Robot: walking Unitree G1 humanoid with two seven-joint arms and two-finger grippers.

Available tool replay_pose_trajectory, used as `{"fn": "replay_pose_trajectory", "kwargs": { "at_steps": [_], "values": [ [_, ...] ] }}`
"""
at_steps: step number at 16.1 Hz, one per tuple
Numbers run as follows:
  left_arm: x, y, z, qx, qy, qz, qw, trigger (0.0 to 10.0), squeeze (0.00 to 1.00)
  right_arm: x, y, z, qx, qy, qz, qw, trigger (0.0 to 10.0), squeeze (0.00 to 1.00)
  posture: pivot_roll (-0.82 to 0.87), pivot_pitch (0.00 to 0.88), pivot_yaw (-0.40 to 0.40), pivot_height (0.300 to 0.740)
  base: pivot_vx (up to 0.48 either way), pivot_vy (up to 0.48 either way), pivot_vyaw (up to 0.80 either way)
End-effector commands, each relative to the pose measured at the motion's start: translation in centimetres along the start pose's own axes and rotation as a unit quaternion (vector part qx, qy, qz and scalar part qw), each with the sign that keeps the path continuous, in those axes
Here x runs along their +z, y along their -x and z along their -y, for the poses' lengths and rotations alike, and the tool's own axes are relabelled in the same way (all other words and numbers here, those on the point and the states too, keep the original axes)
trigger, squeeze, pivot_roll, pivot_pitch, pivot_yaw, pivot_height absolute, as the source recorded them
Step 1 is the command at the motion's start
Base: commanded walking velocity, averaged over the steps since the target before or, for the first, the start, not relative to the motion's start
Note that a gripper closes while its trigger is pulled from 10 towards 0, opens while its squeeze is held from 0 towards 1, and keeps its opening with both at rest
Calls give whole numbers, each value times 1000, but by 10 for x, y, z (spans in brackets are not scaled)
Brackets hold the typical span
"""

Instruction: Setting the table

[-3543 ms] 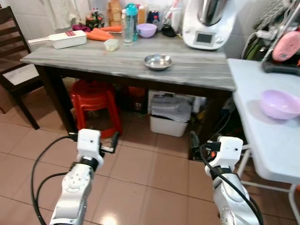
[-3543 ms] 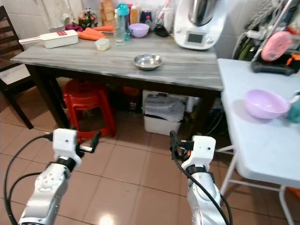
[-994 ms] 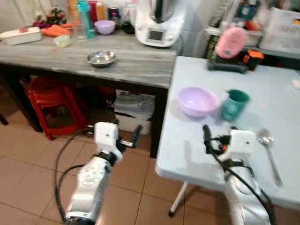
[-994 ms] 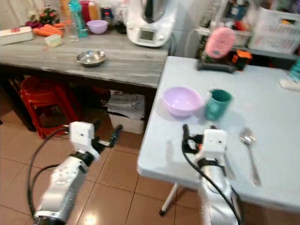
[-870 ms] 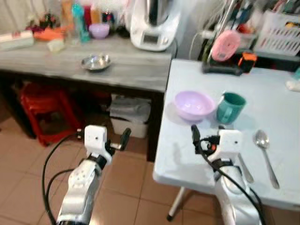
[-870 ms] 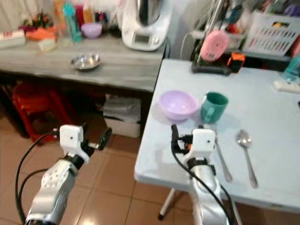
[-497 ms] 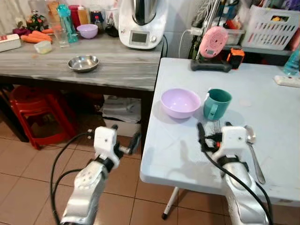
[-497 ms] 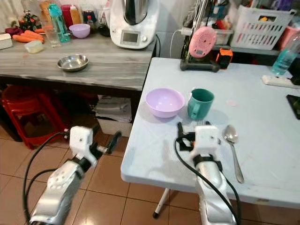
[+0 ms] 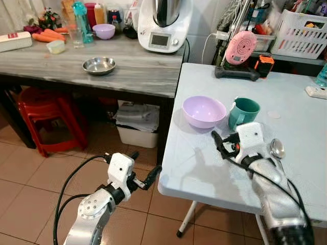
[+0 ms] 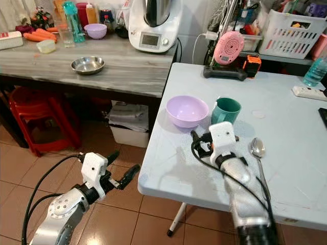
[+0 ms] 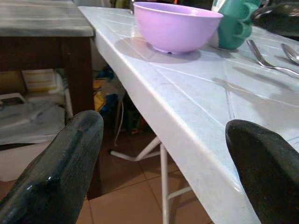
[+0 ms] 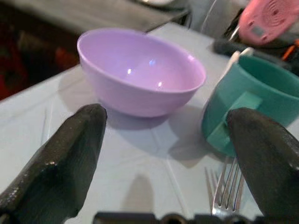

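White folding table (image 9: pixel 214 168), frame right: right gripper (image 12: pixel 159 140) spread wide facing lilac bowl (image 12: pixel 140 70); left gripper (image 11: pixel 159 154) likewise wide, low. Advance level, straddle rim, avoid teal mug (image 12: pixel 252 102).

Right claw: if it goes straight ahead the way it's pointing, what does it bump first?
Probably the purple bowl. The right claw is open above the white table, and the bowl lies ahead between its fingers; the green cup sits just beside that line.
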State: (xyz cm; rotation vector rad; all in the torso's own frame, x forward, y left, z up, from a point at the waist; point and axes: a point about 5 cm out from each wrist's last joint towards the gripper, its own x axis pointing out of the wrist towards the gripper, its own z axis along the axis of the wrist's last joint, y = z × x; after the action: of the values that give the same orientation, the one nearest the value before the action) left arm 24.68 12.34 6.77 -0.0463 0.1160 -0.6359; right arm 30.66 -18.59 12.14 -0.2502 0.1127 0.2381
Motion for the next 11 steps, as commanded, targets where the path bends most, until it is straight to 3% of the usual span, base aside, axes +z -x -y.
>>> {"fn": "replay_pose_trajectory", "kwargs": {
  "at_steps": [1, 7, 11],
  "values": [
    [0, -1, 1, -3, -6, 3, 1000, 10000, 0, 2, -6, -2, 34, 17, -10, 999, 10000, 0, -13, 0, -68, 740, 0, 0, 0],
    [9, -1, -2, 11, -22, 37, 999, 10000, 0, 24, -41, -5, 139, 133, -26, 981, 10000, 0, 1, 0, -83, 740, 0, 0, 0],
    [8, -2, -3, 27, -26, 37, 999, 10000, 0, 33, -55, -13, 179, 159, -26, 971, 10000, 0, 9, 0, -84, 740, 0, 0, 0]
  ]
}}
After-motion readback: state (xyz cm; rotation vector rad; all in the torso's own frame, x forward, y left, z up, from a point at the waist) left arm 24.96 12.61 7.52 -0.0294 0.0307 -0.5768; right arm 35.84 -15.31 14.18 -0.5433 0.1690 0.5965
